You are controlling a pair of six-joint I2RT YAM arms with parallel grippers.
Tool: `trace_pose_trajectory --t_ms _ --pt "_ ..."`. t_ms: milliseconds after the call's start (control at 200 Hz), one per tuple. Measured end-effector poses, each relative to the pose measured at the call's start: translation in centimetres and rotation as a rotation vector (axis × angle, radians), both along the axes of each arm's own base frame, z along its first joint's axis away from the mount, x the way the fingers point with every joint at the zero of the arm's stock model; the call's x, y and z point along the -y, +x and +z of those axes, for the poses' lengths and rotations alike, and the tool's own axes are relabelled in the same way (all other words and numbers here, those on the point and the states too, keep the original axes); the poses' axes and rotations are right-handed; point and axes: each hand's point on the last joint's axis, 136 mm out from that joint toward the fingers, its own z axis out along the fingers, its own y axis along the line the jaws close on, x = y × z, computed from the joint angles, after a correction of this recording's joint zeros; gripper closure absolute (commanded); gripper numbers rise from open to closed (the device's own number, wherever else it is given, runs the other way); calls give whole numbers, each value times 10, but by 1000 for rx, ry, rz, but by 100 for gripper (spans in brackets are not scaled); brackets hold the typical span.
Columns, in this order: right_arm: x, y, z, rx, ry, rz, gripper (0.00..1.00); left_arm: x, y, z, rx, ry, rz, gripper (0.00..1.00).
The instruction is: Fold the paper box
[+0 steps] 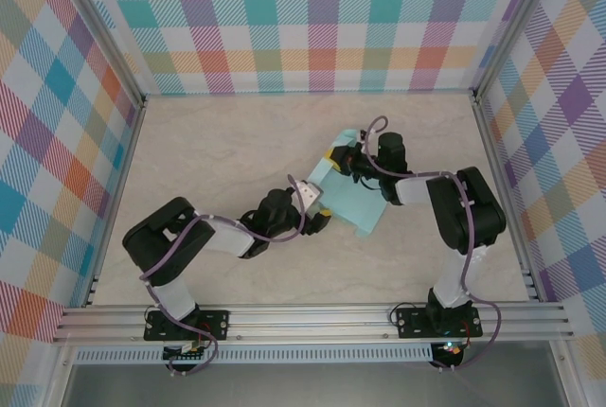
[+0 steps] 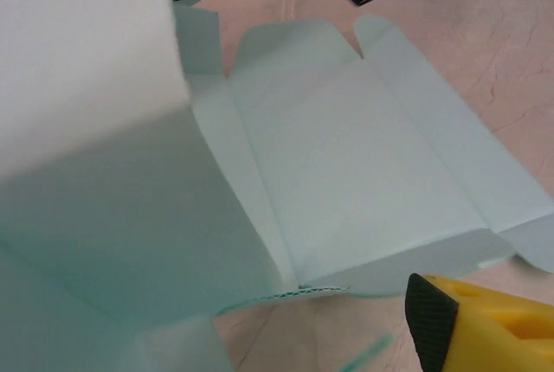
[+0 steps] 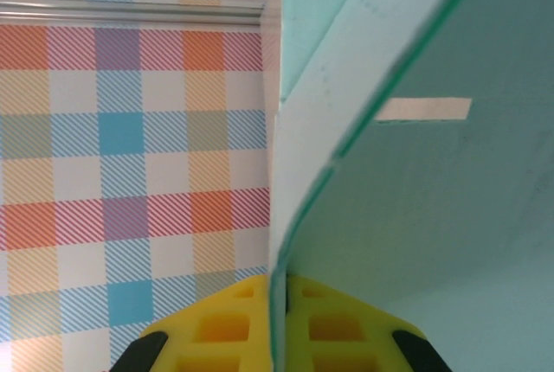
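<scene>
The paper box (image 1: 355, 201) is a pale aqua die-cut sheet lying mostly flat at the table's middle. In the left wrist view its main panel (image 2: 346, 164) lies flat, while a large left flap (image 2: 95, 156) stands raised close to the camera. My left gripper (image 1: 320, 210) sits at the sheet's near-left corner. It stands open: one yellow finger (image 2: 485, 324) shows at the lower right, and the other is hidden behind the raised flap. My right gripper (image 1: 339, 156) is at the sheet's far-left edge, its fingers pinched shut (image 3: 277, 311) on a lifted edge of the card (image 3: 450, 199).
Plaid walls (image 1: 312, 19) enclose the beige table (image 1: 218, 142) on three sides. An aluminium rail (image 1: 312, 317) runs along the near edge by the arm bases. Both arms reach in toward the middle, with their forearms low over the table.
</scene>
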Motion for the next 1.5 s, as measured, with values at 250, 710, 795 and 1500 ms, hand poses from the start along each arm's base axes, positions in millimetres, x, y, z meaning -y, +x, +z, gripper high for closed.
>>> trace_pose_trajectory --t_ms 250,710,795,1500 --pt "-25 36 -1 34 56 5 100 -52 20 19 27 -31 102 29" --pt "-31 39 -17 43 78 41 100 -63 11 3 -20 -24 84 44" --pt "-31 38 -17 42 79 47 100 -62 15 -3 -25 -13 87 45" --pt "-34 38 -26 8 32 54 100 -52 49 0 -44 -62 123 56"
